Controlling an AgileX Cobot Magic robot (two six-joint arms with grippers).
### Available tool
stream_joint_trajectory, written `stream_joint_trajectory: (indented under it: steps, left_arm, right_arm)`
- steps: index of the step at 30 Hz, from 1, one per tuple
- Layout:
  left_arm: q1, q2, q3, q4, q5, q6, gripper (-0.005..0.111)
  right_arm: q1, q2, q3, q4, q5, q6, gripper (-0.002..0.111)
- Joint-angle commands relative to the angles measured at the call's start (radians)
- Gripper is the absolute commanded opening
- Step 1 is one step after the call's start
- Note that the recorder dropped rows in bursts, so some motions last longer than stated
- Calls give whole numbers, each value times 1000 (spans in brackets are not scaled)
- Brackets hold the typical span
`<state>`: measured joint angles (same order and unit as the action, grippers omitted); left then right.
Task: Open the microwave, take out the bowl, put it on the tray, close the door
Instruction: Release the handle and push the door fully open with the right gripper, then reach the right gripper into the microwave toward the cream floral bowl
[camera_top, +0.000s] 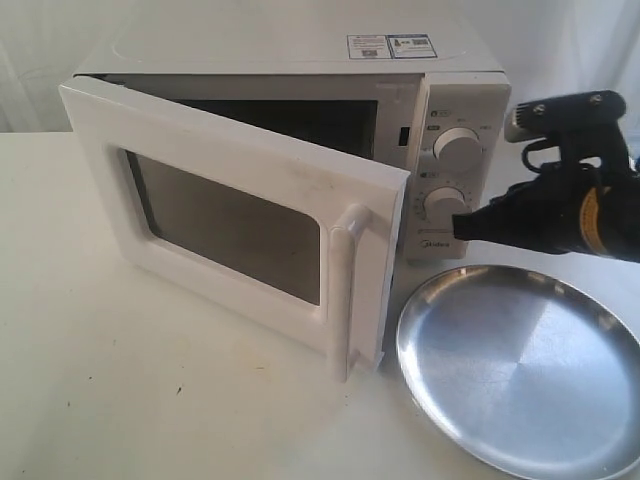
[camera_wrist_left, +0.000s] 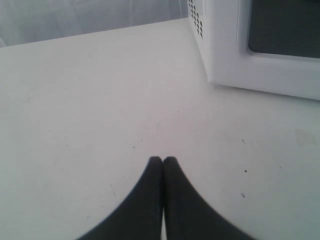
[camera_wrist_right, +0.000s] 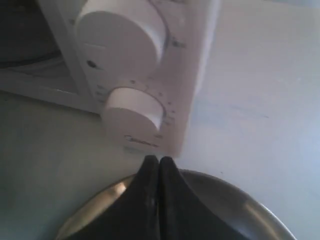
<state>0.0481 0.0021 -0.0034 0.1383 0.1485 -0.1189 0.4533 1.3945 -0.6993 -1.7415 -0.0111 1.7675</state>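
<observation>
While the door (camera_top: 230, 225) stands partly open, we see the microwave (camera_top: 250, 50) on a white, faintly speckled table (camera_top: 120, 390) before a pale draped backdrop (camera_top: 40, 60). The tray (camera_top: 520, 380) lies close by its knob end. Our right gripper (camera_wrist_right: 159, 161) hangs over the tray's rim near the lower knob (camera_wrist_right: 132, 107), jaws pressed together, holding nothing; our left gripper (camera_wrist_left: 163, 160), likewise closed, hangs over bare table.

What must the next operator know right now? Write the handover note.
Left gripper: shut, empty, over the table beside the microwave.
Right gripper: shut, empty, by the lower knob, above the tray edge.
Door: partly open. Tray empty. Bowl not in view; the door hides the cavity.
Done: door partly opened.
Left: swing it wider, take the bowl out, set it on the tray, close the door.
</observation>
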Motion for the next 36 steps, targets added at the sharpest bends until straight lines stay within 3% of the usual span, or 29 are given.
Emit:
stream_joint_trajectory:
  steps: [1,7,17,18,22,24,26,28,31,36]
  left_arm:
    - [-1,-2,3,-3,0,-6,0]
    - [-1,-2,3,-3,0,-6,0]
    - [-1,-2,3,-3,0,-6,0]
    - [-1,-2,3,-3,0,-6,0]
    - [-1,-2,3,-3,0,-6,0]
    - [-1,-2,3,-3,0,-6,0]
    - [-1,-2,3,-3,0,-6,0]
    - [-1,-2,3,-3,0,-6,0]
    - [-1,-2,3,-3,0,-6,0]
    - [-1,-2,3,-3,0,-6,0]
  right_arm:
    - [15,65,-66,-3,-40,-18,0]
    - [17,77,-89,-3,-276,-78,0]
    - [17,73,-75,89,-977,-375,0]
    - [17,73,-69,99,-964,-394,0]
    - [48,105,-69,309,-522,-525,0]
    - [83,172,-92,535,-511,-769,0]
    - [144,285,-153,799,-532,-1156,0]
    - [174,376,-229,926,-520,-1315,0]
    - [201,498,-375,1002,-489,-1412,0]
    - [229,655,-645,1007,-279,-1533,1]
